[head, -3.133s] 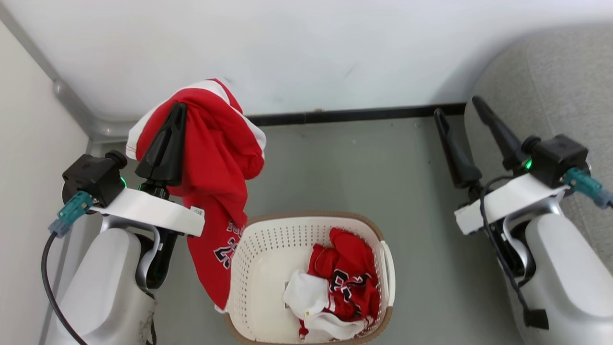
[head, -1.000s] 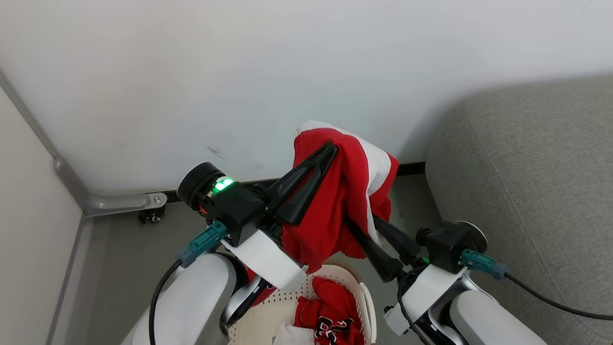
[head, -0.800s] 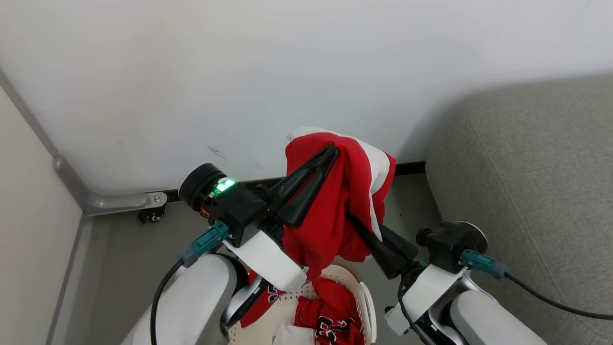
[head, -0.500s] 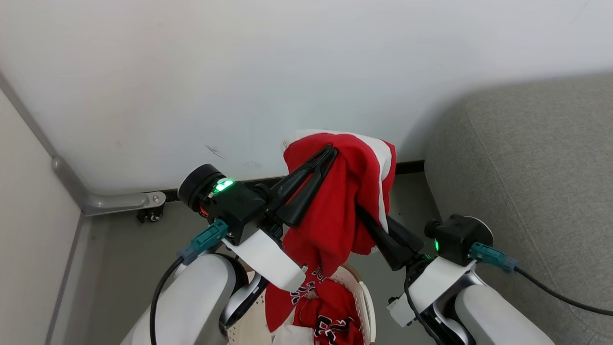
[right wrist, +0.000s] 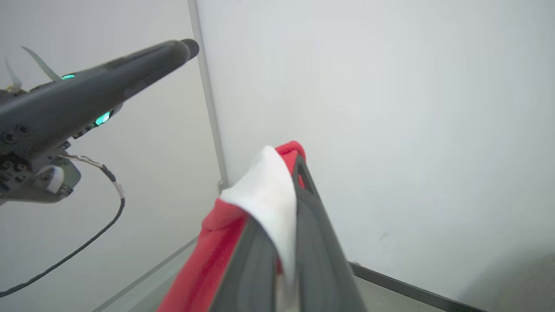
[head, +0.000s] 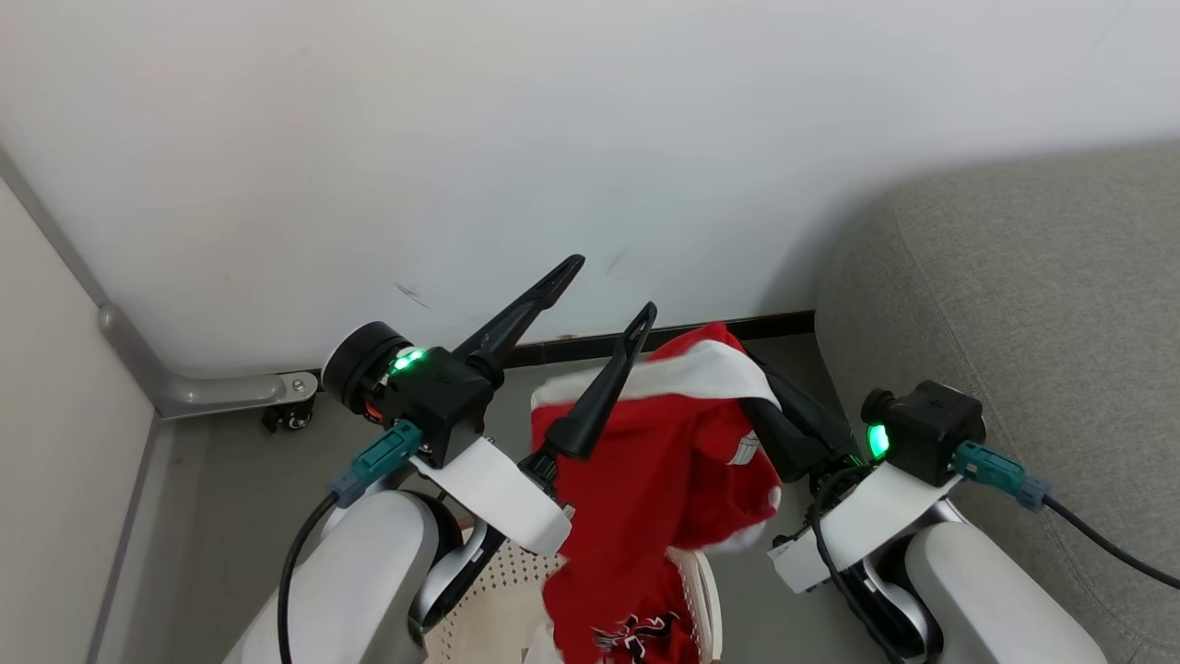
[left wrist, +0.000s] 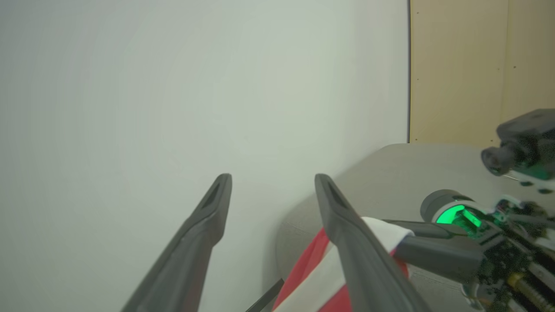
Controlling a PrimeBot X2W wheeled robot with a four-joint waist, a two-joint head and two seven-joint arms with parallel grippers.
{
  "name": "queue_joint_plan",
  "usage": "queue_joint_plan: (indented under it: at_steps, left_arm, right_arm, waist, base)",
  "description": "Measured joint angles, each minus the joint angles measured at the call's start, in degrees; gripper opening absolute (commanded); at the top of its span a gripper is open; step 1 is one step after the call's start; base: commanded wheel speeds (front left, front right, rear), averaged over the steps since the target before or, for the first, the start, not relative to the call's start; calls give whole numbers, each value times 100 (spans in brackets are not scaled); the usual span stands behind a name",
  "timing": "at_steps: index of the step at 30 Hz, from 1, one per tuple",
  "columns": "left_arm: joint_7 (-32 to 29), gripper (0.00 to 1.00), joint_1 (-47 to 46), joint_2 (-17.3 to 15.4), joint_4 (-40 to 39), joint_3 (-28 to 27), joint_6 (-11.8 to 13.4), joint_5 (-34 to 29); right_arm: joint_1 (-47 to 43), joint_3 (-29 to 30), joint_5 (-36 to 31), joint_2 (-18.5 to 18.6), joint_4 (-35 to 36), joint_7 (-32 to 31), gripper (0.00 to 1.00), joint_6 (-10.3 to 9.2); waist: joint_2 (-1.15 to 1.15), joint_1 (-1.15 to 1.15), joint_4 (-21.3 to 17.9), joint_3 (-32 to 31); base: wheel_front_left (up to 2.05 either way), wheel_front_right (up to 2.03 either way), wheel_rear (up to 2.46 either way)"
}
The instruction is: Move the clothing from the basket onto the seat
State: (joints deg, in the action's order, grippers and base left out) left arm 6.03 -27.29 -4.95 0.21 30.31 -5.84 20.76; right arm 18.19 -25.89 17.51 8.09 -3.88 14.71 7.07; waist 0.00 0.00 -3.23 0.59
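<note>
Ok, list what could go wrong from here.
1. The right gripper pinches the garment only near its white edge; it may slip on the swing to the sofa.
2. The garment hangs over the basket and could snag its rim.
3. The open left gripper stands close to the garment and may catch it.

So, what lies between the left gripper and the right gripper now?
In the head view the red garment with a white band hangs there, pinched in the shut right gripper. The left gripper stands open beside it.
</note>
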Motion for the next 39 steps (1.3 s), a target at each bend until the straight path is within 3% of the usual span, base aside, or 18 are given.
queue_joint_plan:
  at_steps: [12,20,39]
  left_arm:
    - [-46,100,79,-42,9,-63,94,2]
    - [-63,100,79,-5,25,69,77,94]
    - [-101,100,-127,111,287,528,-44,252]
  right_arm:
    - [-12,376,-198,49,164,0,0,0]
    - [-63,1032,-453,149,405,0,0,0]
    - [-572,2074,-824,85,1067,0,0,0]
  waist:
    - [0,0,-58,34]
    - [0,0,-205,96]
    - [0,0,-843,298]
  base:
    - [0,0,0]
    - [0,0,0]
    - [0,0,0]
